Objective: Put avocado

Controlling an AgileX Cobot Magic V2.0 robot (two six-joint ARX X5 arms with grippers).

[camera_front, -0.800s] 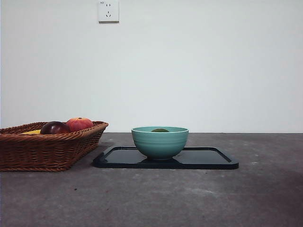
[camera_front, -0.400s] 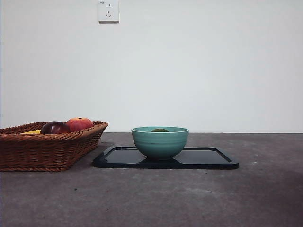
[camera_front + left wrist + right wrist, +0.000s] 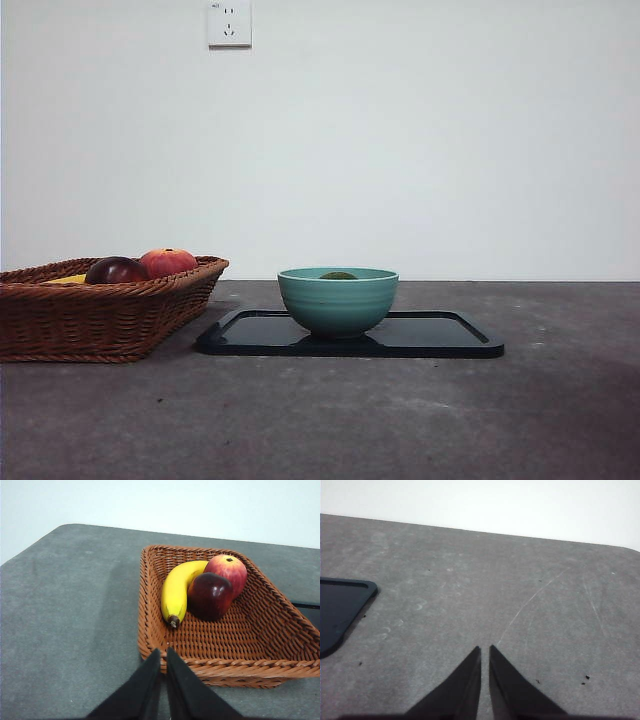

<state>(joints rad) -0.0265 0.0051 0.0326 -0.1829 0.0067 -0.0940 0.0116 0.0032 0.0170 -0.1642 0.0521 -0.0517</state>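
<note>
Inside teal bowl point(image 3: 337, 303): avocado point(image 3: 338, 275) | both hands apart from it

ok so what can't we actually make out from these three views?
- Avocado: front view shows only a dark green sliver; the teal bowl wall hides the rest. Neither wrist view shows it.
- Banana: clear in the left wrist view, but a yellow edge in front view, behind the basket rim.
- Tray: one corner in the right wrist view, cut off by the edge.
- Left tool and right tool: absent from front view.
</note>
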